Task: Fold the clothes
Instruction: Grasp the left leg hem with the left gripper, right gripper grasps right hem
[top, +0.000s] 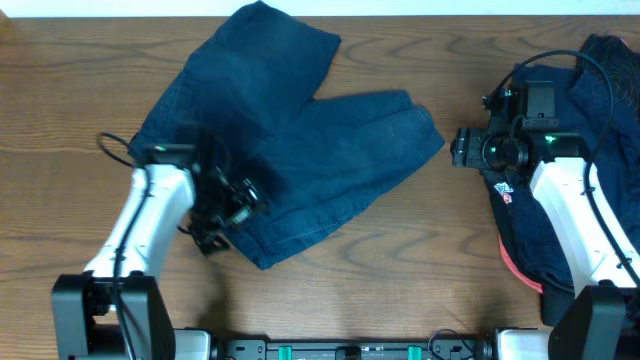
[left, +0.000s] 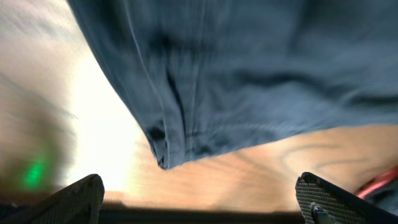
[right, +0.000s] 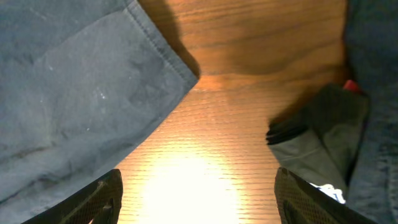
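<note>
While the dark navy-blue, wide-legged cloth shorts (top: 300, 140) lie spread on the brown wooden table (top: 420, 270), left of centre, my left gripper (left: 199, 202) hangs at their near left edge, fingers wide apart and holding nothing, a seamed corner of cloth just ahead. My right gripper (right: 198, 199) sits just beside the right leg's hem, likewise spread over bare wood. Under my right arm lies a heap of more dark navy clothes (top: 610, 90).

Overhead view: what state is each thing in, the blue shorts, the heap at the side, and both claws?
shorts: spread rumpled on the table, not yet folded.
heap of clothes: bunched up, unfolded.
left gripper: open, holding nothing.
right gripper: open, holding nothing.
</note>
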